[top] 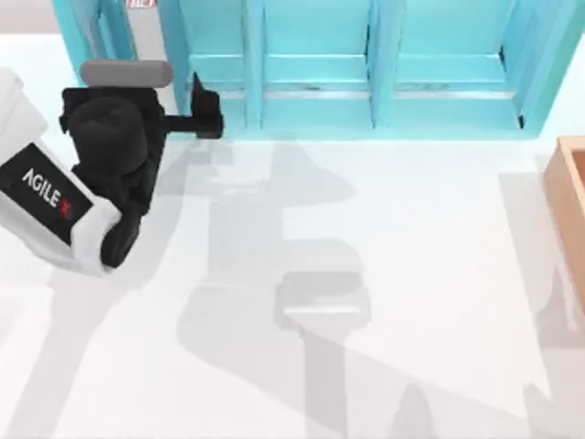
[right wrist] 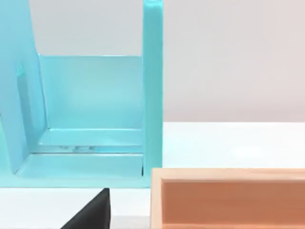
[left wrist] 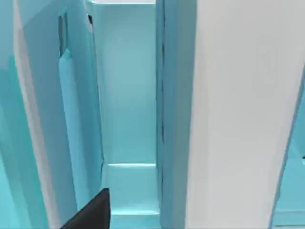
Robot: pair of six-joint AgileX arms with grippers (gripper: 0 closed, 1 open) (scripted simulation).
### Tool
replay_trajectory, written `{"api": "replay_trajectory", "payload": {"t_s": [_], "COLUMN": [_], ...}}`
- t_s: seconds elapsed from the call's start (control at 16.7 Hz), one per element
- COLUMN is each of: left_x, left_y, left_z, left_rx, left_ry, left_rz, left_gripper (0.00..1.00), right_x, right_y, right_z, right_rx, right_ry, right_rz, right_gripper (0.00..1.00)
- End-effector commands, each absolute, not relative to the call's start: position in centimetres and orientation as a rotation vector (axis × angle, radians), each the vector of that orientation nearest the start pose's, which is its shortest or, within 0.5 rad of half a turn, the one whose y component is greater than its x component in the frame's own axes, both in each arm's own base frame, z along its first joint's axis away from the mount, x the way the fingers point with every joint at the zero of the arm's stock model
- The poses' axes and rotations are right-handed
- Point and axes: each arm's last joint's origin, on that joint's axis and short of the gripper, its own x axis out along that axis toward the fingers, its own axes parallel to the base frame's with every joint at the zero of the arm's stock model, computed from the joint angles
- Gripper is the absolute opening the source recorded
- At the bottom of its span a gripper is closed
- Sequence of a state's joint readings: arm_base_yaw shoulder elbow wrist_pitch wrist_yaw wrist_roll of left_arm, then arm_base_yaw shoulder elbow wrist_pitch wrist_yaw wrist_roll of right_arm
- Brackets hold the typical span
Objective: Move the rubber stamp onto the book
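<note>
We begin at the near part of the white table (top: 402, 274), which carries grey shadows of the arms. Farther back on the table's left side, our left arm, white with the AgileX lettering, ends in a black wrist, and the left gripper (top: 205, 117) sits at the front of the light-blue shelf unit (top: 384, 82), at its leftmost compartment. In the left wrist view, a black part of the left gripper (left wrist: 90, 213) is in the foreground, and beyond it stands a narrow shelf compartment (left wrist: 127, 95) between two blue uprights. We cannot tell how far the left gripper is open, nor whether it has hold of anything. At the table's right edge stands the orange-brown box (top: 569, 183). In the right wrist view, a black part of the right gripper (right wrist: 91, 213) is nearest, then the box (right wrist: 228, 198) with its open interior, and behind it the end compartment of the shelf unit (right wrist: 90, 95). We cannot tell the right gripper's opening either. We cannot tell where the rubber stamp and the book lie.
</note>
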State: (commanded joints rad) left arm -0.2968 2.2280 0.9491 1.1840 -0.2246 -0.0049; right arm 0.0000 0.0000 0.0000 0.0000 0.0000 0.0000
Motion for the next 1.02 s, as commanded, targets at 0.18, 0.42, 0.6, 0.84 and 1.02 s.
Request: {"api": "replay_trajectory", "payload": {"t_s": [0.18,0.42,0.6,0.84,1.02], "left_x": [42.8,45.0,45.0,45.0,45.0], "left_y": [-11.2,-11.1,-11.1,-11.1,-11.1], "left_z": [7.9,7.7,7.7,7.7,7.7], "left_rx": [0.008,0.008,0.008,0.008,0.008], "left_ry": [0.094,0.095,0.096,0.096,0.096], "left_rz": [-0.046,-0.047,-0.047,-0.047,-0.047], "left_gripper": [1.00,1.00,1.00,0.77,0.55], "right_x": [10.6,10.6,10.6,10.6,10.6], "right_y": [-0.1,-0.1,-0.1,-0.1,-0.1], "right_z": [16.0,16.0,16.0,16.0,16.0], "right_rx": [0.000,0.000,0.000,0.000,0.000], "right_ry": [0.000,0.000,0.000,0.000,0.000], "right_rz": [0.000,0.000,0.000,0.000,0.000], "right_gripper": [1.00,1.00,1.00,1.00,1.00]}}
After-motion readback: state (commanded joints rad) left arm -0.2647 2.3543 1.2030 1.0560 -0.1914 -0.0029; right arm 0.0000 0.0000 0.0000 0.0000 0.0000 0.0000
